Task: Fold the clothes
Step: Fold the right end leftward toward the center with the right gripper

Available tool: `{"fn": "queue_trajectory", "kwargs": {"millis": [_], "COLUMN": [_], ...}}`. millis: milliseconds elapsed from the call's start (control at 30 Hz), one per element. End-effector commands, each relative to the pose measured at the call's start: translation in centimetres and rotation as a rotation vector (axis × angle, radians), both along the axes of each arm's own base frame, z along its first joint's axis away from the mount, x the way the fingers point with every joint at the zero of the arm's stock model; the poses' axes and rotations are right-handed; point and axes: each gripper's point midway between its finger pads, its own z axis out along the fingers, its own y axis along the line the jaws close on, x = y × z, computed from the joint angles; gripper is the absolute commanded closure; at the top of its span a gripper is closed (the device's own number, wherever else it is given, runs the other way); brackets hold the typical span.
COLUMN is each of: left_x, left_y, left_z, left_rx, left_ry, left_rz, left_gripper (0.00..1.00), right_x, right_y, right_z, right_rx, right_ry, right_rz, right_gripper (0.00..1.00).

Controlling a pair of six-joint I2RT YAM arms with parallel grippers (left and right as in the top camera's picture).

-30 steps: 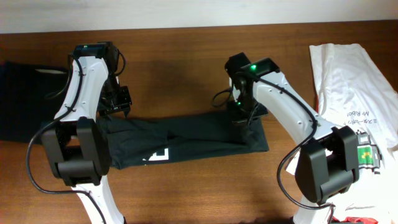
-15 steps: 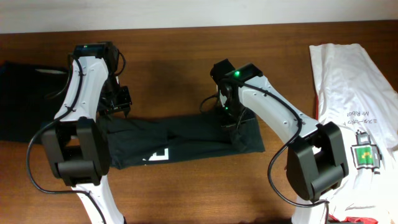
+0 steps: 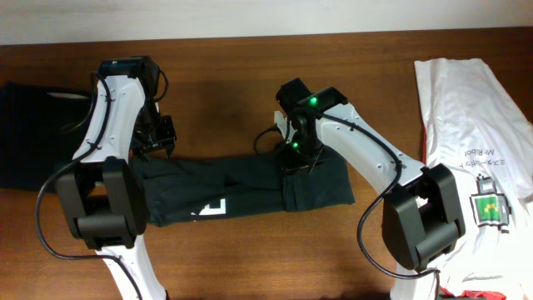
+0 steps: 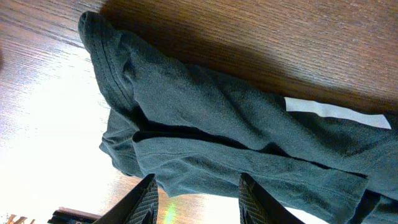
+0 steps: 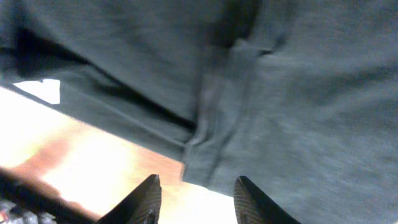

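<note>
The black T-shirt [image 3: 241, 183] lies as a long folded band across the middle of the table, with part of a white letter [image 3: 208, 207] showing at its front edge. Its right end lies doubled over as a flap [image 3: 321, 187]. My left gripper [image 3: 160, 143] is open above the band's left end; in the left wrist view the fingers [image 4: 198, 186] are spread over rumpled fabric [image 4: 217, 124]. My right gripper [image 3: 293, 157] is open over the flap's left edge; in the right wrist view the fingers [image 5: 198, 186] are apart above the hem [image 5: 211, 143], holding nothing.
A white T-shirt [image 3: 466, 125] with small prints lies spread at the right edge. A dark cloth [image 3: 25, 125] lies at the far left. The brown wooden table [image 3: 233, 100] is bare behind the band.
My right arm has moved left along the band, and the shirt's right end now lies doubled over with its edge further left. The left arm has not moved.
</note>
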Motion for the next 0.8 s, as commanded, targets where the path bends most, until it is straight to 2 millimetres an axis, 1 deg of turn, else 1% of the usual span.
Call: {"fn": "queue_trajectory", "kwargs": {"millis": [0, 133, 233, 333, 400, 533, 600, 633, 767], "left_x": [0.1, -0.1, -0.7, -1.5, -2.1, -2.3, -2.2, -2.2, -2.2], "left_y": [0.2, 0.2, 0.3, 0.9, 1.8, 1.9, 1.9, 1.9, 1.9], "left_z": [0.1, 0.2, 0.3, 0.6, 0.9, 0.9, 0.9, 0.9, 0.9], "left_rx": [0.012, 0.012, 0.014, 0.050, 0.099, 0.106, 0.106, 0.106, 0.106], "left_ry": [-0.002, 0.004, 0.031, 0.063, 0.091, 0.099, 0.097, 0.098, 0.096], "left_rz": [0.006, 0.005, 0.004, -0.003, -0.015, -0.017, -0.017, -0.017, -0.017], "left_gripper": [0.58, 0.58, 0.58, 0.58, 0.57, 0.58, 0.57, 0.57, 0.57], "right_x": [1.2, 1.7, 1.7, 2.6, 3.0, 4.1, 4.5, 4.2, 2.9], "right_y": [-1.9, -1.9, -1.9, -3.2, -3.4, -2.8, -2.4, -2.0, -0.9], "right_z": [-0.4, -0.4, -0.4, -0.4, -0.4, -0.5, -1.0, -1.4, -3.2], "right_rx": [-0.137, -0.138, -0.138, -0.189, -0.183, -0.158, -0.143, -0.130, -0.136], "right_ry": [-0.060, -0.078, -0.078, -0.104, -0.113, -0.155, -0.155, -0.132, -0.061], "right_rz": [-0.063, -0.071, -0.077, -0.148, -0.157, -0.156, -0.156, -0.152, -0.155], "right_gripper": [0.56, 0.54, 0.53, 0.53, 0.52, 0.51, 0.51, 0.51, 0.43]}}
